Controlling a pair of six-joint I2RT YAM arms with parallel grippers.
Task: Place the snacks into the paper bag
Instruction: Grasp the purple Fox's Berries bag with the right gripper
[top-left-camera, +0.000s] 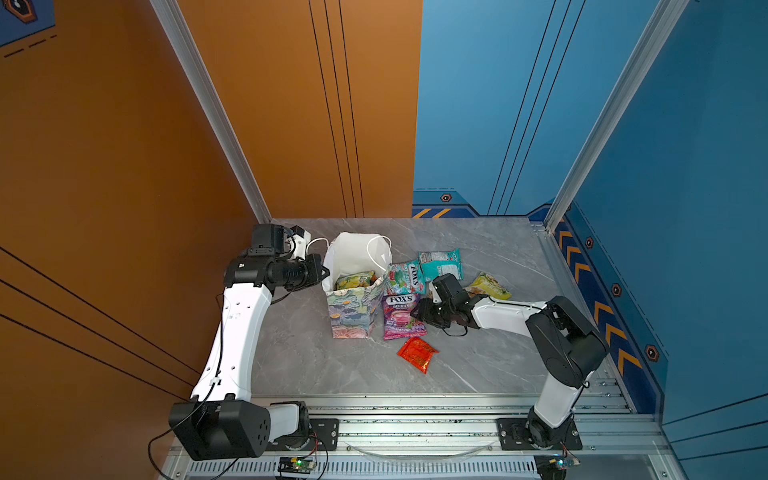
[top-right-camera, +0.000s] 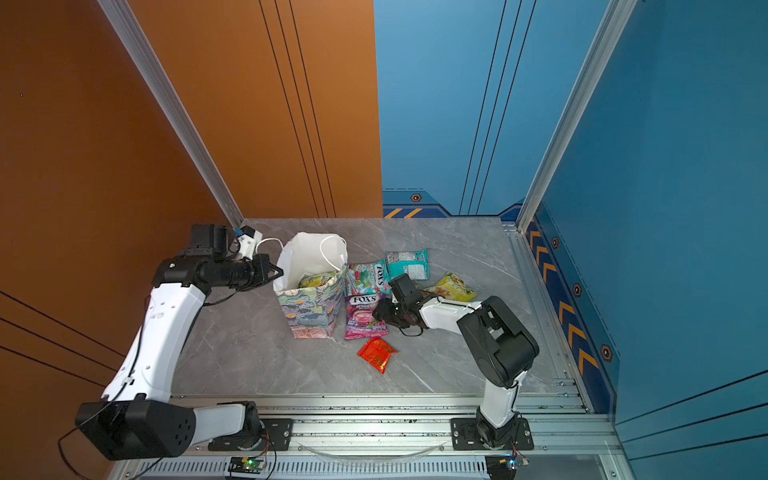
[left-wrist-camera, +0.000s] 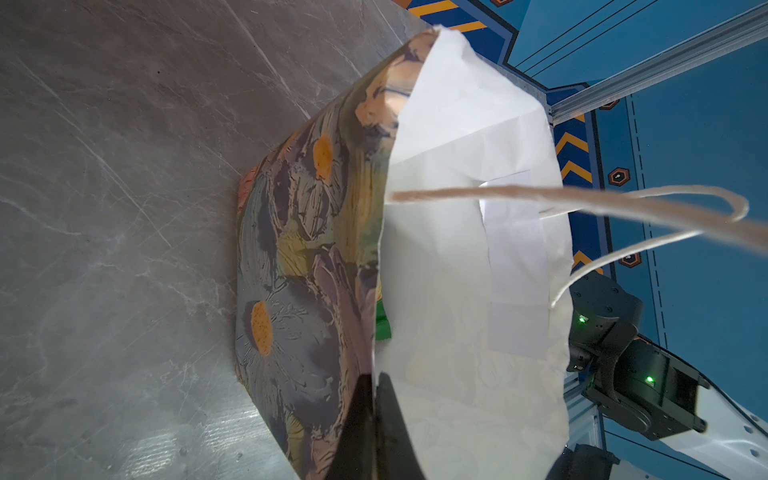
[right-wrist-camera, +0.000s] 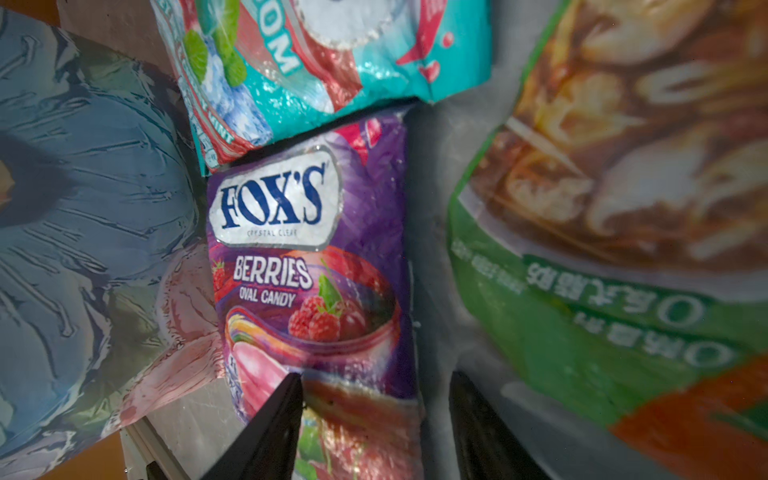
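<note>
My R gripper (right-wrist-camera: 376, 380), fingers half apart, straddles one edge of the purple candy packet (right-wrist-camera: 307, 249); teal packet (right-wrist-camera: 332, 62) lies just past the tips. L gripper (left-wrist-camera: 374, 384) pinches the rim of the upright paper bag (left-wrist-camera: 299, 249), green packet (top-left-camera: 355, 280) inside.

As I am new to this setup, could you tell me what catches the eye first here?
The floral paper bag stands upright left of centre, its rim pinched by the left gripper. Beside it lies the purple FOX'S packet, the right gripper open over it.
</note>
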